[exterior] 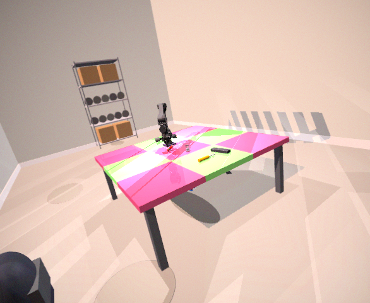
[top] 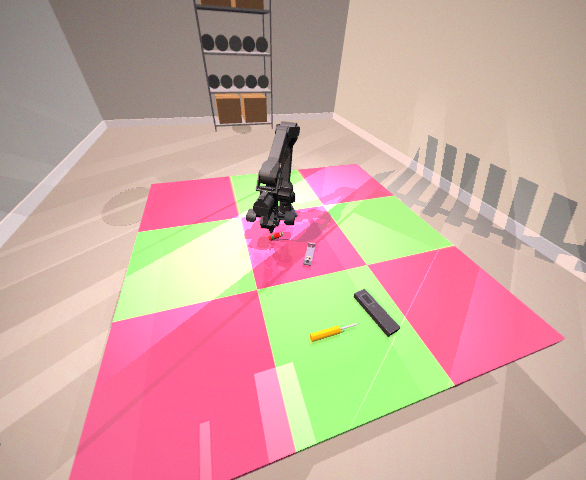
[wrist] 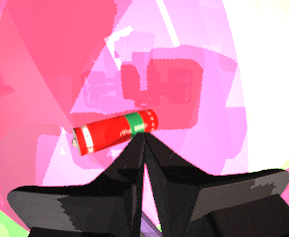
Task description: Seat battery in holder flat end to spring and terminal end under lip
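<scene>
The claw [wrist: 144, 141] is closed on nothing, seemingly touching the battery [wrist: 114, 130], shown only from the wrist.

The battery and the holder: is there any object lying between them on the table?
Nothing visible lies between them. In the top view the battery lies on the pink square just in front of the shut gripper, and the holder sits apart on the same square. The screwdriver and remote lie well beyond it.
</scene>
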Robot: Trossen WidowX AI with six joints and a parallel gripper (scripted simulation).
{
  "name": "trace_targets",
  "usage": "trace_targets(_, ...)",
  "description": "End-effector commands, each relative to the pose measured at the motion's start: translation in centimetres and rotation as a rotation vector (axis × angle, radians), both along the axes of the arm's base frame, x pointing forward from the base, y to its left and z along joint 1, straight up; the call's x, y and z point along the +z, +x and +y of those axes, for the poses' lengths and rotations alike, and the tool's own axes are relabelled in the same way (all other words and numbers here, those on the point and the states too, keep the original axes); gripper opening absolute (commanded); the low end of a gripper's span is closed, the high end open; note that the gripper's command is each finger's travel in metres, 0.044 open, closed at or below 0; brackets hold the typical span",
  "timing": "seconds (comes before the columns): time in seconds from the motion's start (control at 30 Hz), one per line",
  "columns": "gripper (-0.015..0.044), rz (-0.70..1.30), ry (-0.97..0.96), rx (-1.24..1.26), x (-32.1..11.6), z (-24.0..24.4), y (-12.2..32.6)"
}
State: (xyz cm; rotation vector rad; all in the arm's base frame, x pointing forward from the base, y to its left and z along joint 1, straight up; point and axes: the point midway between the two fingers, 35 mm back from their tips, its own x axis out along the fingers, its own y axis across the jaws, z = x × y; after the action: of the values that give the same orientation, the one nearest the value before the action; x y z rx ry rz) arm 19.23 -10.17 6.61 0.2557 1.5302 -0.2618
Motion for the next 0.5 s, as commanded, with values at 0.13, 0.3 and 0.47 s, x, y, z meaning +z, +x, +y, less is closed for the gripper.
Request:
trace_targets(0.13, 0.0000, 0.000, 0.000, 0.000, 0.5, 0.5, 0.2)
trace_targets(0.3, 0.0000, -0.002, 0.000, -0.001, 4.0, 0.7, 0.4)
trace_targets(0.47, 0.0000, -0.003, 0.000, -0.003, 7.6, 1.1, 0.1)
